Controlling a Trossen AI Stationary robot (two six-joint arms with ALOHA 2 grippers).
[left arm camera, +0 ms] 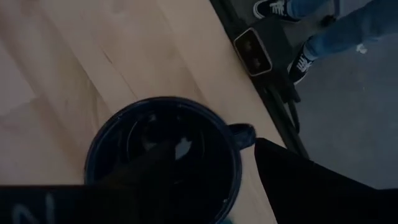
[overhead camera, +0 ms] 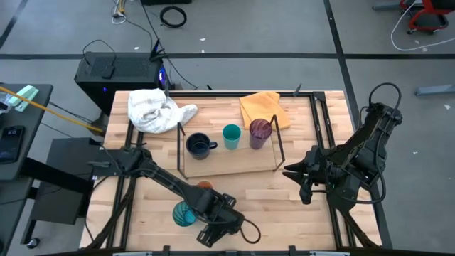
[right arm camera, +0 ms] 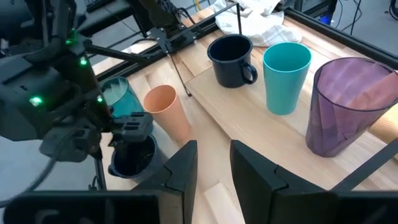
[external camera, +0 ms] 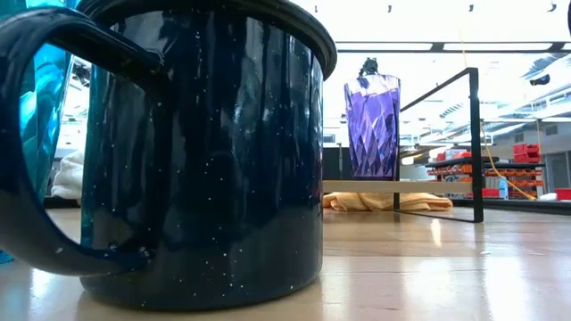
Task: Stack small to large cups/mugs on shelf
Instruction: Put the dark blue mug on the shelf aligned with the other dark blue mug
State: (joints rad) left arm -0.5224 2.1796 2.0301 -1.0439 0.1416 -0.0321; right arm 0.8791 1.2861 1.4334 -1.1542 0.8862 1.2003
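Three cups stand on the shelf (overhead camera: 227, 168); my left fingers (right arm camera: 127, 134) spread over a second navy mug (left arm camera: 165, 158) on the table, three remaining.

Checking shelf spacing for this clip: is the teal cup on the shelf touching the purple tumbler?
Apart. The right wrist view shows bare shelf board between the teal cup and the purple tumbler; the high view shows the same gap.
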